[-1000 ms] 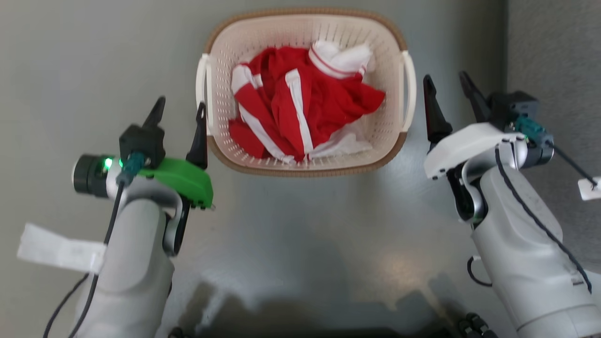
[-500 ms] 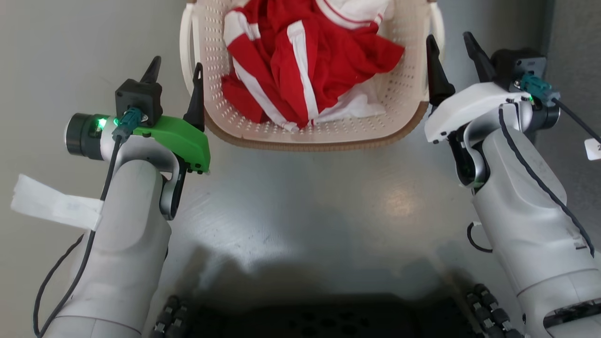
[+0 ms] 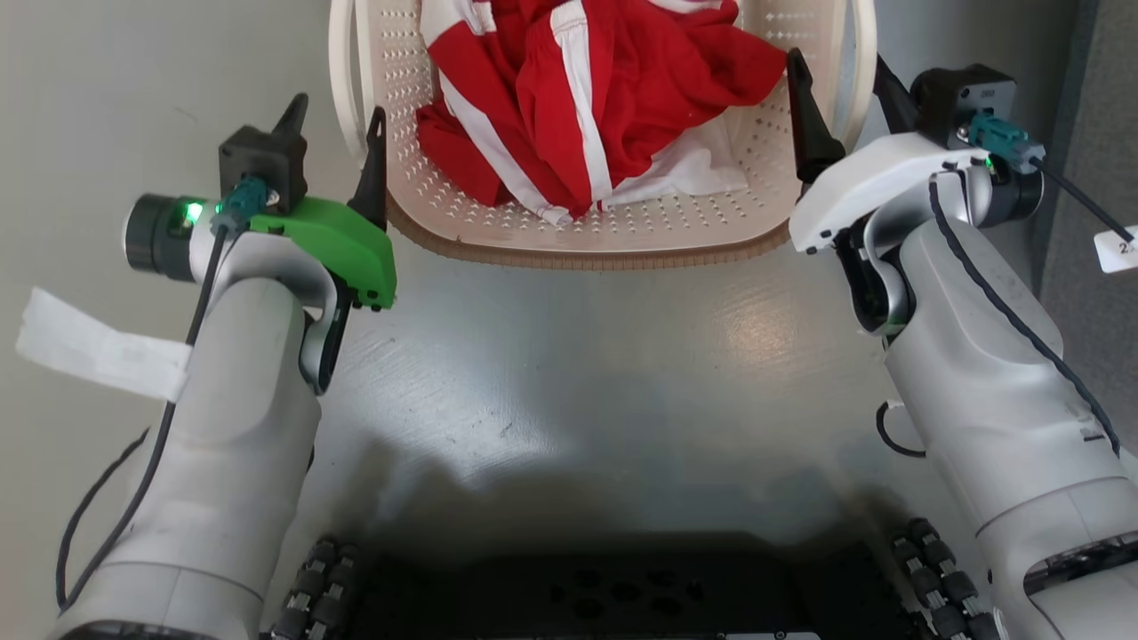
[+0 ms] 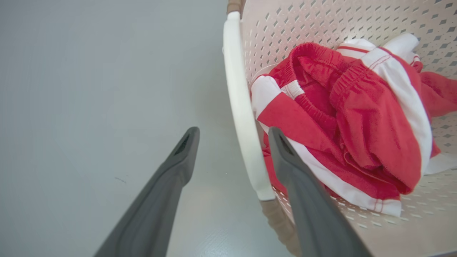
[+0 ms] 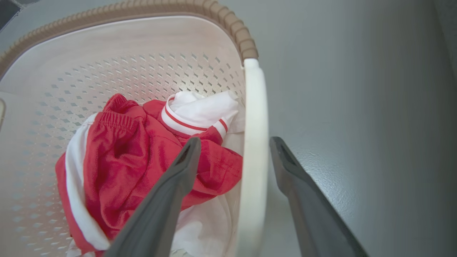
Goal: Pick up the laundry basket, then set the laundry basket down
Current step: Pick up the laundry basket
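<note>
Beside the laundry basket, my left end effector and right end effector both stand spread, each straddling one white side handle, pinching nothing.

Left tool and right tool both stretched forward, fingers of each well apart.

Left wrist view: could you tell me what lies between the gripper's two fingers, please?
The laundry basket's white side handle, in the left wrist view.
</note>
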Tool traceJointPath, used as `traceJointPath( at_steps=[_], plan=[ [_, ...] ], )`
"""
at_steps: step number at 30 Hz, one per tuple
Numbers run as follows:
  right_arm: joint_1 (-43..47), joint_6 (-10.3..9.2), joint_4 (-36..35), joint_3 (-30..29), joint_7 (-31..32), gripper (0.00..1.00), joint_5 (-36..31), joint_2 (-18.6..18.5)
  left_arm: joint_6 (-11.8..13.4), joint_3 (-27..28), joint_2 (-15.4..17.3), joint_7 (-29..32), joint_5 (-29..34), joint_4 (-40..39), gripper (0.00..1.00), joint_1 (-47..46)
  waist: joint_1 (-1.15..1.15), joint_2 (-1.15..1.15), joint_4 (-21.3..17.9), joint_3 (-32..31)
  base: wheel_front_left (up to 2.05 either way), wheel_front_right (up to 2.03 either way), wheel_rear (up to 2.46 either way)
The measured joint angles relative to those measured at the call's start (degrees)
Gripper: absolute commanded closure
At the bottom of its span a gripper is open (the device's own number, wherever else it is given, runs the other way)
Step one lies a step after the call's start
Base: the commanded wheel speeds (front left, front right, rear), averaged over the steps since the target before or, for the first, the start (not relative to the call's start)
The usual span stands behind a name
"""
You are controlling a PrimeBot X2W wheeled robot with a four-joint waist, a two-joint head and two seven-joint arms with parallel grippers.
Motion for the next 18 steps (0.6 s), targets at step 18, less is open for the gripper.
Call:
traceJointPath(
  at_steps=[18],
  plan=[
    [-3.08, -0.08, 4.33, 3.44, -0.55, 0.00, 2.65, -0.10, -0.51, -1.44, -0.19, -0.65, -0.94, 6.03, 0.00, -5.55, 0.00, 0.00, -0.09, 3.05, 0.00, 0.00, 0.00]
  ],
)
